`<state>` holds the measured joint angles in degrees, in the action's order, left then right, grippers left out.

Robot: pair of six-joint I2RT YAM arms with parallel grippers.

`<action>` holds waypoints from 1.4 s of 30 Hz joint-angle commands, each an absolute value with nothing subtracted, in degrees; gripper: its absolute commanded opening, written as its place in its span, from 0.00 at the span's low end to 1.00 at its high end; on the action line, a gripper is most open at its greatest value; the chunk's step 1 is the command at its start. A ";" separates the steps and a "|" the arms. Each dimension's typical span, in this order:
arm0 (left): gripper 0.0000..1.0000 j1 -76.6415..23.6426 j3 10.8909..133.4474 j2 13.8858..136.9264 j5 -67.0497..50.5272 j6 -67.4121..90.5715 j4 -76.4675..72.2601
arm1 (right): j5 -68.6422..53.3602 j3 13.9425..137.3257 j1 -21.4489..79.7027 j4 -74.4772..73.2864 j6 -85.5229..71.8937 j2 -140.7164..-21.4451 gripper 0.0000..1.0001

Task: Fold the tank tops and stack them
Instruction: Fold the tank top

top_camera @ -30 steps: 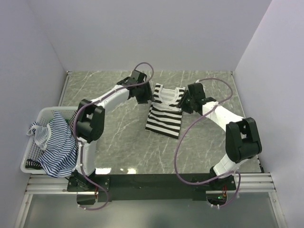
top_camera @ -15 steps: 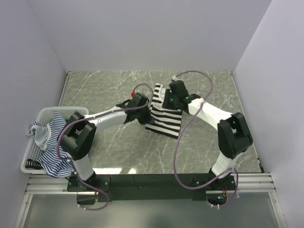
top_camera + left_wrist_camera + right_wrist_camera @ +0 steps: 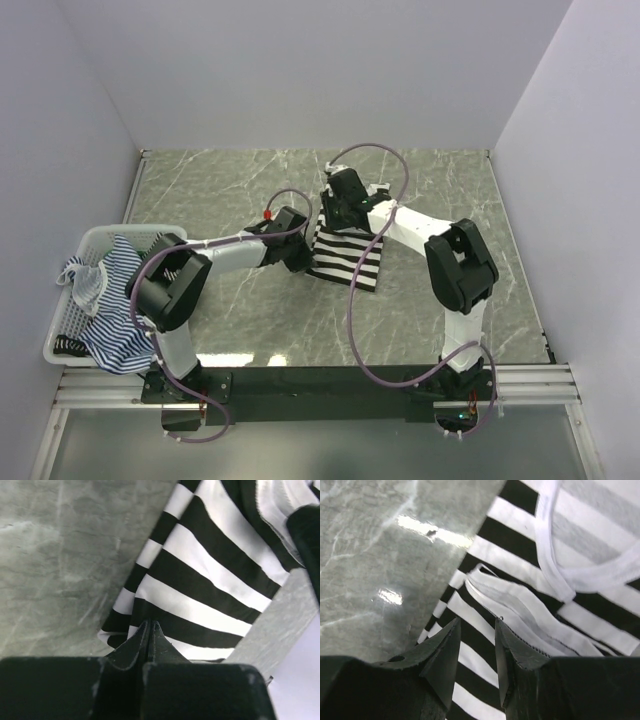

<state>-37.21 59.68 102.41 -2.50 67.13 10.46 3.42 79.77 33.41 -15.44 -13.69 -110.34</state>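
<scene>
The black-and-white striped tank top [image 3: 347, 258] lies on the marble table, its stripes filling the left wrist view [image 3: 210, 575] and its white neckline and a bunched strap showing in the right wrist view [image 3: 555, 555]. My left gripper [image 3: 301, 258] sits at the top's left edge, jaws pressed together [image 3: 150, 623] on the cloth's folded edge. My right gripper [image 3: 335, 214] hovers low over the top's upper left part, its fingers apart [image 3: 476, 621] with flat stripes showing in the gap. Blue-and-white striped tank tops [image 3: 125, 300] are heaped in the basket.
A white mesh basket [image 3: 95, 232] stands at the table's left edge, cloth hanging over its side. Purple cables loop above both arms. Grey walls close in the table at the left, back and right.
My left gripper has moved nearer along the top's left edge and closed there. The right gripper has swung left across the top's upper part to its upper left corner.
</scene>
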 commanded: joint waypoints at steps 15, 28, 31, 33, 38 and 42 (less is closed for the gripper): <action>0.01 -34.37 57.83 101.51 -0.61 67.76 12.57 | 12.03 93.95 37.97 -21.71 -1.67 -120.76 0.38; 0.01 -34.19 58.01 102.30 -1.14 68.20 12.74 | 15.47 95.80 37.88 -22.24 1.14 -123.84 0.35; 0.01 -34.19 58.18 102.48 -1.05 68.12 13.09 | 15.99 96.76 37.88 -22.32 0.88 -124.54 0.32; 0.01 -34.28 58.10 102.57 -0.97 68.20 13.18 | 15.65 97.56 37.53 -22.76 0.53 -124.89 0.27; 0.01 -34.19 58.10 102.74 -0.44 68.20 13.80 | 13.89 100.63 37.09 -24.08 0.35 -125.68 0.05; 0.01 -34.28 58.01 102.74 -0.18 68.20 14.15 | 11.08 103.79 35.95 -26.19 0.26 -127.09 0.00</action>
<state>-34.48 58.35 102.91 -1.61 68.20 11.90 12.64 99.63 37.32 -25.41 -0.10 -126.52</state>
